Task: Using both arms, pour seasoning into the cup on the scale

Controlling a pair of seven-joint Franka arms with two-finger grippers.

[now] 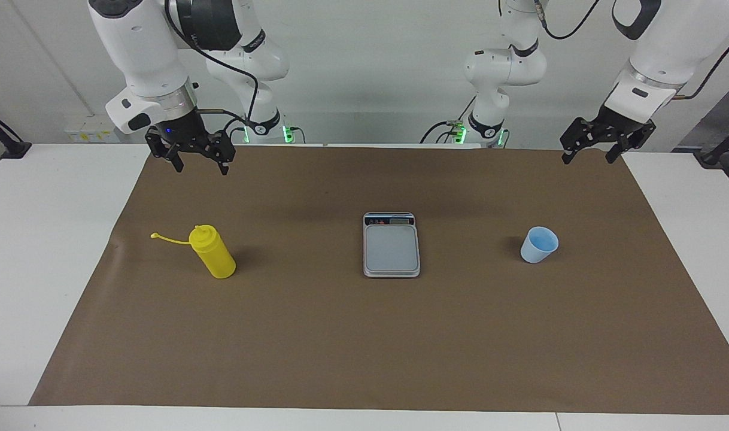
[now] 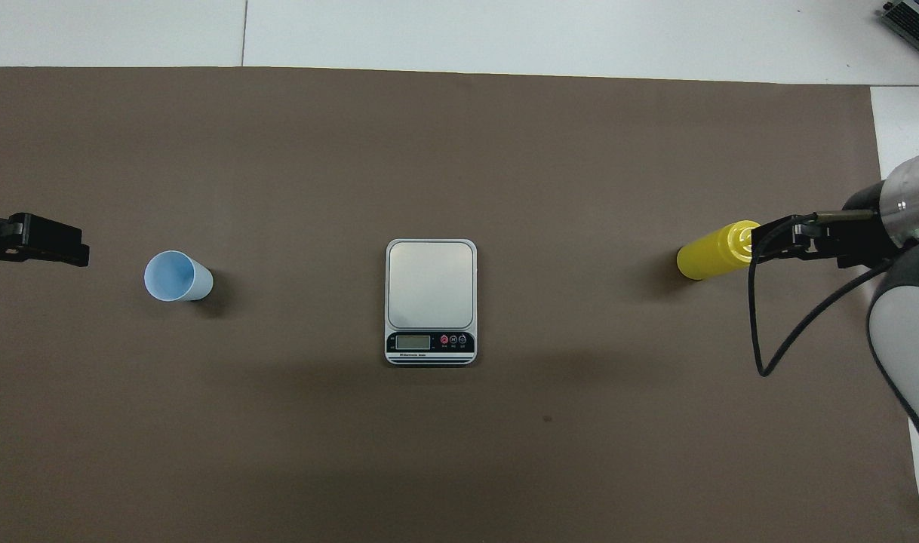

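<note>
Across the table [image 1: 35, 239] we see a brown mat [image 1: 364, 335] with the task's three things in a row on it, well apart from one another.

Our two arms are the largest things. The right arm [image 1: 143, 54] hangs its right gripper [image 1: 198, 160] in the air over the mat, above the seasoning bottle, fingers spread and holding nothing. The left arm [image 1: 664, 54] holds its left gripper [image 1: 589, 152] over the mat near the cup's end, jaws likewise parted and empty.

Next in size is the scale [image 1: 391, 246], flat at the middle of the mat, its display strip toward the robots and its plate bare. We need not move it.

The seasoning bottle [image 1: 213, 252] stands upright toward the right arm's end, its cap strap [image 1: 168, 239] trailing out sideways. We judge it soft plastic that yields under pressure, so a firm grip may squirt it early. We would take it at mid-body, clear of the strap, and clamp gently.

The cup [image 1: 539, 245] stands open side up toward the left arm's end. We judge it very light, thin-walled and easy to tip or crush. We would pinch it across the upper wall, lightly, and set it on the plate before any pouring begins.
</note>
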